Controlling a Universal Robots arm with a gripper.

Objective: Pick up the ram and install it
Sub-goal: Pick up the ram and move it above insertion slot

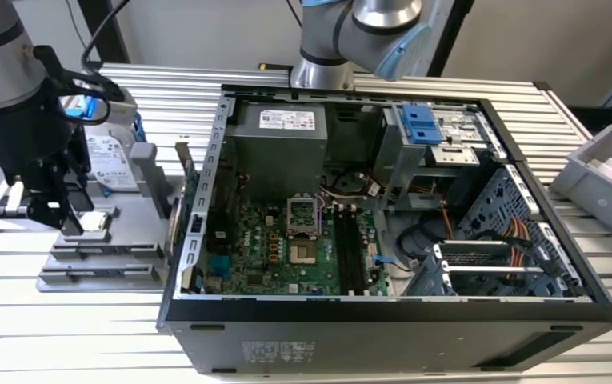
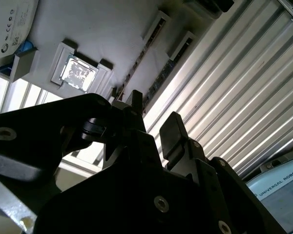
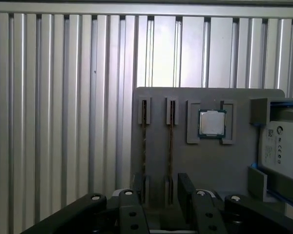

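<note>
- Hanging low over the gray holder (image 3: pixel 210 165) on the desk (image 3: pixel 63 97), the end effector (image 3: pixel 162 183) has its two fingers apart and holds nothing.
- The ram (image 3: pixel 144 146) stands on its thin edge in a slot of the holder. A second stick (image 3: pixel 171 146) stands in the next slot.
- Both sticks end near the fingers; I cannot tell if they touch.
- A silver chip (image 3: pixel 212 123) and a hard drive (image 3: pixel 283 146) share the holder.
</note>
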